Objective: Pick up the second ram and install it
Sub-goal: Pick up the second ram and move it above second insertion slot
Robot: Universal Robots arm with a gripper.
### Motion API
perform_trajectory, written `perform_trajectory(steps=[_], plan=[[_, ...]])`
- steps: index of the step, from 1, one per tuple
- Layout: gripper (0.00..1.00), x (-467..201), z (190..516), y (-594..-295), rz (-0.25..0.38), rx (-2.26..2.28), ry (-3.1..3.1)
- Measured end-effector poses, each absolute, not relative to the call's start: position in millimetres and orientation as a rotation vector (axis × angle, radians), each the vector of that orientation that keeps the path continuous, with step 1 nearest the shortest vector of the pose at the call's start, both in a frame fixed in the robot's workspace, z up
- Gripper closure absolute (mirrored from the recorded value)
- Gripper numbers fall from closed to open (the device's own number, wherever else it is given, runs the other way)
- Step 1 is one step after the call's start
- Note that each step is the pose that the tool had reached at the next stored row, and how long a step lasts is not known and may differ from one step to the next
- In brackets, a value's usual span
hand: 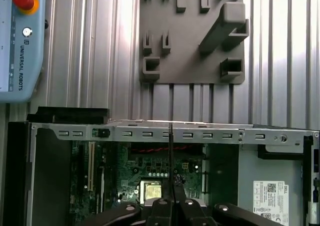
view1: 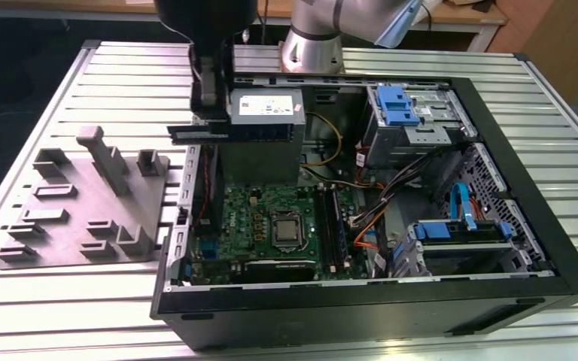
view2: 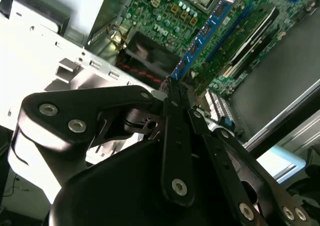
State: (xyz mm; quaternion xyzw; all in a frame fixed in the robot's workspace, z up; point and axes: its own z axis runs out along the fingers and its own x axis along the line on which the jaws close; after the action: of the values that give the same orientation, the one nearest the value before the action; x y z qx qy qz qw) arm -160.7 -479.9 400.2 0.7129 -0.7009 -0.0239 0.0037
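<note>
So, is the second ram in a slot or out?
Out. The gripper is shut on the second ram, holding it above the open case, clear of the motherboard.

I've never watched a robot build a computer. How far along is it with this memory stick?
Pickup looks done: the gripper is shut on the second ram, holding it in the air over the open computer case. Left: the stick is not yet seated in the motherboard.
</note>
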Motion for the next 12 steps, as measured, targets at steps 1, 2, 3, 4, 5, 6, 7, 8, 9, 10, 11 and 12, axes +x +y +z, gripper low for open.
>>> perform_trajectory(steps=[1, 2, 3, 4, 5, 6, 7, 8, 9, 10, 11, 12], plan=[[0.89, -158.1, 400.1, -479.9, -0.075, 2.234, -2.197], [0.89, -155.7, 400.0, -479.9, -0.075, 2.234, -2.197], [0.89, -153.2, 399.8, -479.9, -0.075, 2.234, -2.197], [0.89, -150.3, 399.6, -479.9, -0.075, 2.234, -2.197], [0.89, -147.1, 399.5, -479.9, -0.075, 2.234, -2.197], [0.89, -144.3, 399.3, -479.9, -0.075, 2.234, -2.197], [0.89, -141.5, 399.1, -479.9, -0.075, 2.234, -2.197], [0.89, -138.7, 398.8, -479.9, -0.075, 2.234, -2.197], [0.89, -135.9, 398.7, -479.9, -0.075, 2.234, -2.197], [0.89, -133.2, 398.5, -479.9, -0.075, 2.234, -2.197], [0.89, -131.4, 398.3, -479.9, -0.075, 2.234, -2.197], [0.89, -129.7, 398.2, -479.9, -0.075, 2.234, -2.197]])
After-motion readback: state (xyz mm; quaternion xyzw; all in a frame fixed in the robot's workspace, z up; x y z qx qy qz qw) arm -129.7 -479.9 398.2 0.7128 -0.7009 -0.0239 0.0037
